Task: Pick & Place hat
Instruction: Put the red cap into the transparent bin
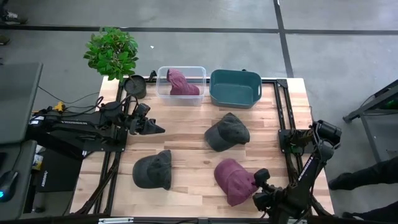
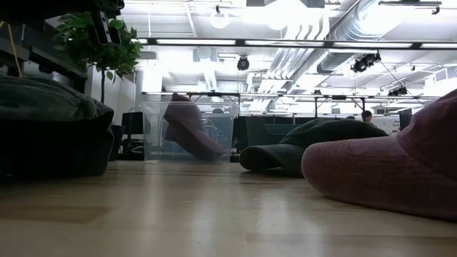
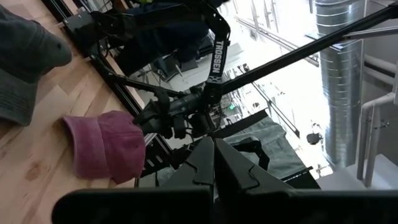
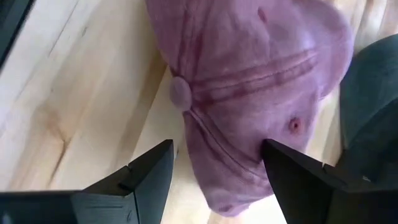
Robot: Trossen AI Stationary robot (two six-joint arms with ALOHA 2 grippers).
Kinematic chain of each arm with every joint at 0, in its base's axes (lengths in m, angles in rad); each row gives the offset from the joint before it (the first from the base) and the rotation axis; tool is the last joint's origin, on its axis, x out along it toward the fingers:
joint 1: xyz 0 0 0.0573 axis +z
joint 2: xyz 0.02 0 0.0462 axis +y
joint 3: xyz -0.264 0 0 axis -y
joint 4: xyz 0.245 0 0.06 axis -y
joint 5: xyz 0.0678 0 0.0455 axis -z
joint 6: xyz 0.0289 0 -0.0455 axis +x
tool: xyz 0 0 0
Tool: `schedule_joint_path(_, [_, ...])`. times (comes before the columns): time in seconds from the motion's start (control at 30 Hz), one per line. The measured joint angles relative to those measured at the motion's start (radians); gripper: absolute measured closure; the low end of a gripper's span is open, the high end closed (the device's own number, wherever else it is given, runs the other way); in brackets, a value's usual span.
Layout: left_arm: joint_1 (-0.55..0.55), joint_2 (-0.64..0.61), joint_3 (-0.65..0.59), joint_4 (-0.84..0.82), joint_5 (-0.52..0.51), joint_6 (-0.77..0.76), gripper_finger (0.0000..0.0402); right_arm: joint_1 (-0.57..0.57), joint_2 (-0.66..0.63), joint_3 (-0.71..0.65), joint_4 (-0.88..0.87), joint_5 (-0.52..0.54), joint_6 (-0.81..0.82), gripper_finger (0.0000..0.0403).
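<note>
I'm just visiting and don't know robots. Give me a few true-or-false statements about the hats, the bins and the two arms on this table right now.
1. A maroon hat sits inside the clear bin. True.
2. The teal bin holds a grey hat. False: it shows nothing inside; both grey hats lie on the table.
3. The right gripper is open over a maroon hat on the table. True.
4. The left gripper is carrying a hat. False: its fingers are shut on nothing.
5. Four hats lie loose on the table. False: three do, two grey and one maroon.
</note>
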Motion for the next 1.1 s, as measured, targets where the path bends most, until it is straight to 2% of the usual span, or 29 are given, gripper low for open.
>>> schedule_joint_path(0.3, [0.0,0.0,0.0,0.0,0.0,-0.002,0.0402,-0.022,0.0,-0.057,0.01,0.089,-0.024,0.0162])
schedule_joint_path(0.47, [0.0,0.0,0.0,0.0,-0.003,-0.003,0.0402,-0.052,0.0,-0.057,0.024,0.09,-0.049,0.0164])
schedule_joint_path(0.6, [0.0,0.0,0.0,0.0,-0.004,-0.003,0.0402,-0.066,0.0,-0.057,0.026,0.084,-0.046,0.018])
schedule_joint_path(0.83, [0.0,0.0,0.0,0.0,-0.005,-0.003,0.0402,-0.067,-0.014,-0.057,0.035,-0.001,0.003,0.0255])
schedule_joint_path(1.1, [0.0,0.0,0.0,0.0,-0.006,-0.004,0.0402,-0.068,-0.056,0.006,-0.002,-0.045,0.146,0.0384])
